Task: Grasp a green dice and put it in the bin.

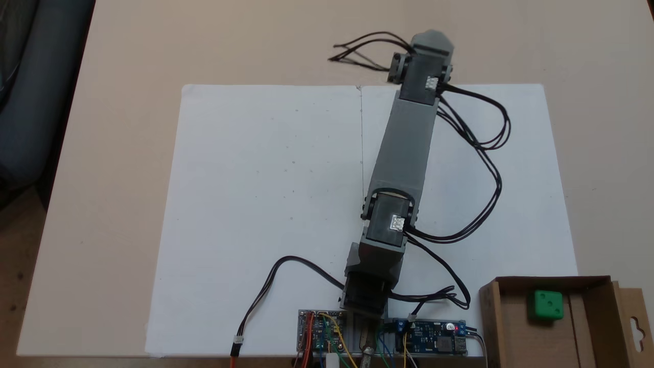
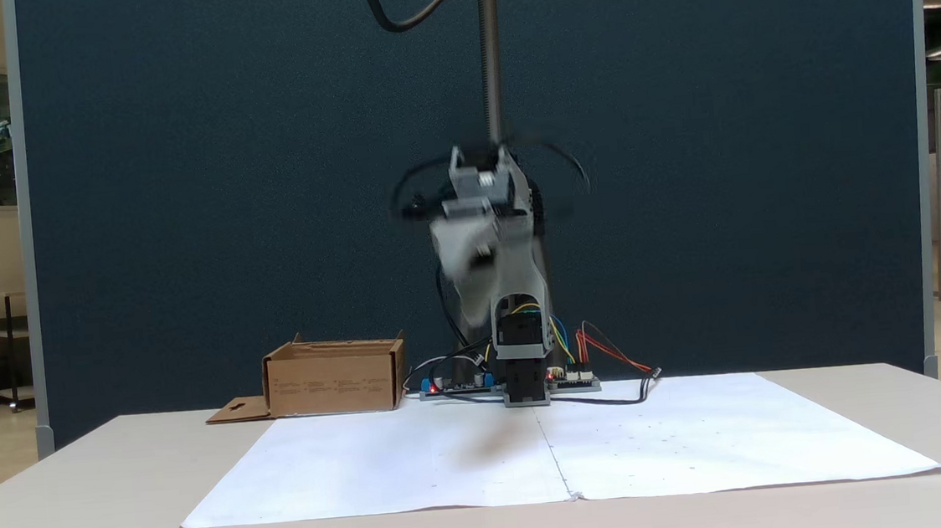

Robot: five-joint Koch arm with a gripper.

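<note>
Inside the cardboard bin (image 1: 495,317), the green dice (image 1: 545,305) is resting three pips up, while the blurred gripper (image 2: 460,256) is hanging too smeared to judge, and the box's print is staying unreadable.

1. I count one green dice (image 1: 545,305), lying inside the bin.
2. One bin (image 1: 587,327), a brown cardboard box.
3. One grey arm (image 1: 403,148).
4. Two white paper sheets (image 1: 265,194) side by side on one table (image 1: 102,128).
5. Two circuit boards (image 1: 434,337) at the arm's base.
</note>
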